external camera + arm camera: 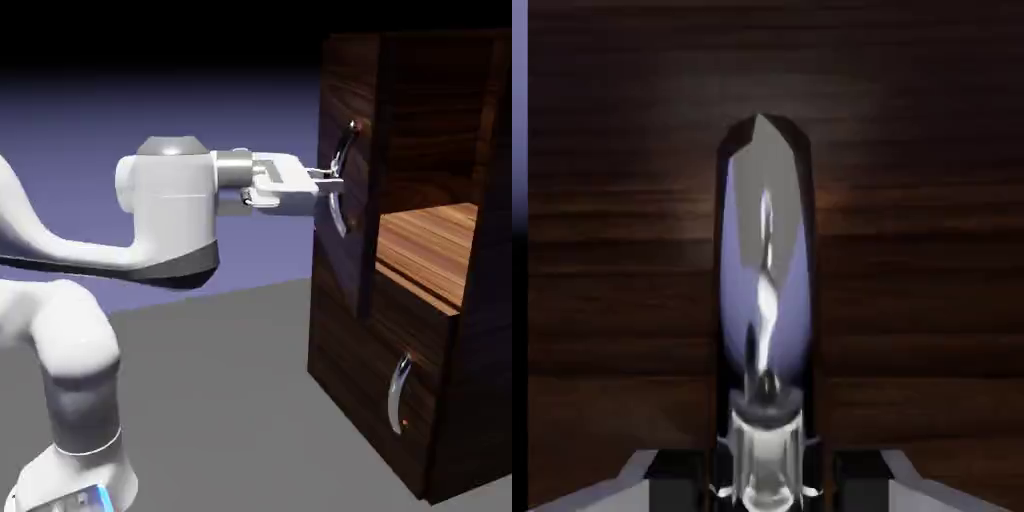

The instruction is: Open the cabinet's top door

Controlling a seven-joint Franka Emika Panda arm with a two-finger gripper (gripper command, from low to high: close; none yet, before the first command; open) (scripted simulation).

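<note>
The cabinet point(488, 300) stands at the right of the exterior view. Its top door point(345, 265) is swung outward, ajar, showing a lighter wood shelf point(430, 245) behind it. My gripper point(335, 180) reaches in level from the left and is shut on the door's long curved silver handle point(346, 140), about at its middle. In the hand view the handle point(767, 270) rises large from between my gripper's point(767, 488) tips, in front of the door's dark wood point(932, 250).
Below the shelf sits the shorter lower panel point(425, 400), closed, with its small silver handle point(400, 392). The grey floor point(230, 400) runs from the arm's base to the cabinet's foot.
</note>
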